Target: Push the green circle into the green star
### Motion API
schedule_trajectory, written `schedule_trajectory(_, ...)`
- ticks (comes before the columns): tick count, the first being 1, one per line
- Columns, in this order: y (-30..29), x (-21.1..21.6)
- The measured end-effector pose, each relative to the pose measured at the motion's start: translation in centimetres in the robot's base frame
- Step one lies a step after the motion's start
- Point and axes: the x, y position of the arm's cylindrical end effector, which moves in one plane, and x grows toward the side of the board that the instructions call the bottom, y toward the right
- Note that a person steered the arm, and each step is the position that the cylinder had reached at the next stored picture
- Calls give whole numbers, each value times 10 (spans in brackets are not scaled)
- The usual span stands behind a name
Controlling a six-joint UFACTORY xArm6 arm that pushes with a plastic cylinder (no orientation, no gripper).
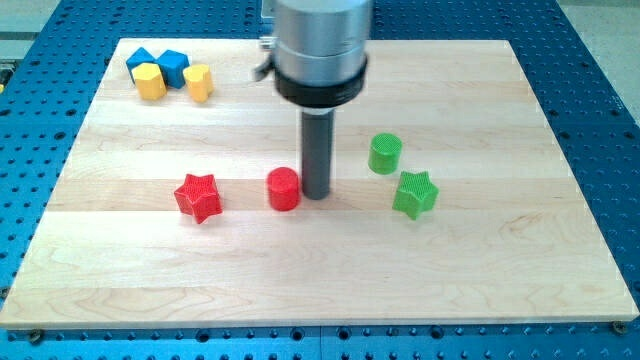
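Green is what matters here: the green circle (384, 153) stands on the wooden board (520, 250) just up and to the view's left of the green star (415, 193), the two close together, though from this angle I cannot tell for certain whether a sliver of board shows between them. The line from circle to star runs down and toward the view's right, so the push should come from the circle's upper-left side.

My tip (317, 194) is a bare rod with nothing to open or close and grasps nothing; it sits to the view's left of the star, level with it, and right beside the red circle (283, 188). The green circle lies up and to the view's right of my tip, so I judge my tip must first go round above it.

Well to the star's left sits a red star (198, 196); far up-left are blue and yellow blocks (169, 73).
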Motion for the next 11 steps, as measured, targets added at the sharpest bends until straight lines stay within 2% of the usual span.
schedule_trajectory(1,27,12)
schedule_trajectory(2,-51,12)
schedule_trajectory(3,-73,10)
schedule_trajectory(4,-26,-55)
schedule_trajectory(5,54,-69)
schedule_trajectory(6,111,-65)
schedule_trajectory(8,155,-75)
schedule_trajectory(9,170,-40)
schedule_trajectory(10,142,-37)
schedule_trajectory(11,134,-71)
